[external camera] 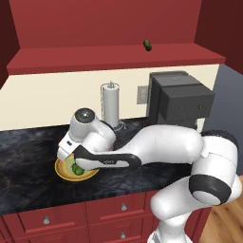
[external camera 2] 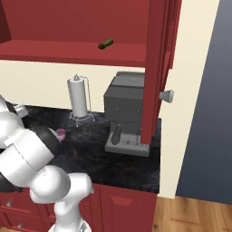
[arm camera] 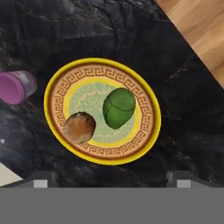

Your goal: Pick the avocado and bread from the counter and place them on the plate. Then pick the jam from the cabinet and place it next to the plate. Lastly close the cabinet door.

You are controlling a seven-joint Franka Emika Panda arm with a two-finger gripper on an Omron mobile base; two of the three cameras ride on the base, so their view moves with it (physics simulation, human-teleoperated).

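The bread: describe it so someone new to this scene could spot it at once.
On the black marble-look counter lies a round plate with a yellow rim. The bread rests on it beside the avocado. It is the brown-orange ball; its neighbour is green.

Plate (arm camera: 101,155): yellow rim, patterned orange band, pale green centre; lies flat on black veined counter (arm camera: 87,30)
Avocado (arm camera: 119,107): green, on plate centre
Bread (arm camera: 79,127): brown roll, on plate beside avocado, apart from it
Jam (arm camera: 16,86): pink-purple jar on counter, just off plate's rim
Wooden floor (arm camera: 199,30): past counter edge
Gripper (arm camera: 110,180): fingertips wide apart, nothing between
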